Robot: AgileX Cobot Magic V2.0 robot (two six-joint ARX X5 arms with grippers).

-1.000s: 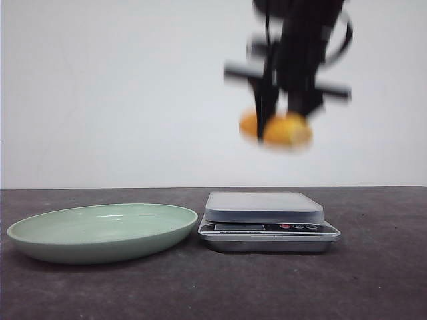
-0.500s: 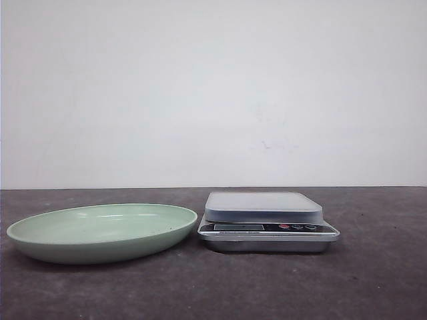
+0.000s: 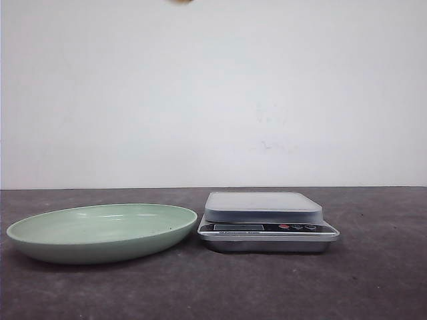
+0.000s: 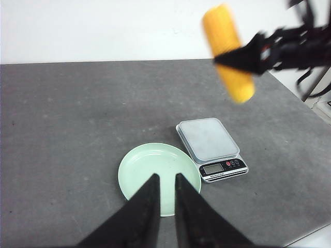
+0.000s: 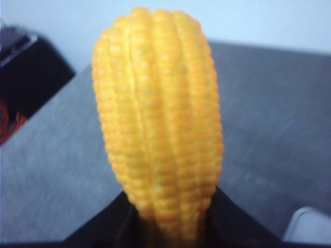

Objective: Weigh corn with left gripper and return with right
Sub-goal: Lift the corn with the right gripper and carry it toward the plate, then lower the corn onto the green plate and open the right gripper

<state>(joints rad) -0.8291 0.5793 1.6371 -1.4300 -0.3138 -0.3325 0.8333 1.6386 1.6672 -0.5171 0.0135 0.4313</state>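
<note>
The corn (image 5: 160, 119) is a yellow-orange cob that stands up between the black fingers of my right gripper (image 5: 168, 206), which is shut on its lower part. In the left wrist view the right gripper (image 4: 248, 54) holds the corn (image 4: 227, 51) high in the air, beyond the scale. In the front view only a sliver of the corn (image 3: 180, 1) shows at the top edge. My left gripper (image 4: 166, 178) hangs high above the green plate, empty, with a narrow gap between its fingers.
A pale green plate (image 3: 40, 233) lies on the dark table, left of a silver kitchen scale (image 3: 267, 220) with an empty platform. Both also show in the left wrist view: the plate (image 4: 139, 165) and the scale (image 4: 209, 139). The table's edge (image 4: 310, 237) runs close by.
Earlier my right gripper held the corn above the scale in the front view. It rose out of that view; now a sliver of corn shows at the top edge, further left.
</note>
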